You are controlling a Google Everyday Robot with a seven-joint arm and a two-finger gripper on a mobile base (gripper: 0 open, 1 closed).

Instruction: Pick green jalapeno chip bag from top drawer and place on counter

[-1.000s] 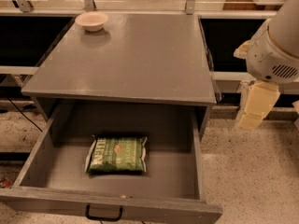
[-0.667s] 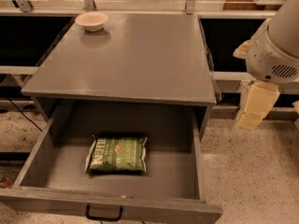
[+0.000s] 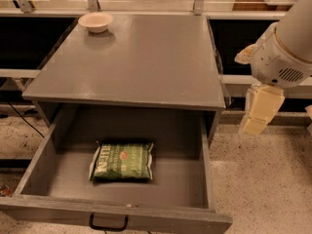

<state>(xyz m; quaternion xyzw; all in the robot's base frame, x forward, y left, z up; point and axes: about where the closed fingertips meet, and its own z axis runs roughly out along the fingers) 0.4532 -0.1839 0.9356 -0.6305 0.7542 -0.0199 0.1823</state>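
The green jalapeno chip bag lies flat on the floor of the open top drawer, left of its middle, white lettering toward the left. The drawer is pulled out under the counter, its black handle at the bottom edge of the camera view. My gripper hangs at the right, outside the drawer and to the right of the counter's edge, above the floor. It holds nothing and is well away from the bag.
A small pale bowl stands at the counter's back left corner. The arm's white body fills the upper right. Speckled floor lies right of the drawer. Metal rails and dark shelves run behind the counter.
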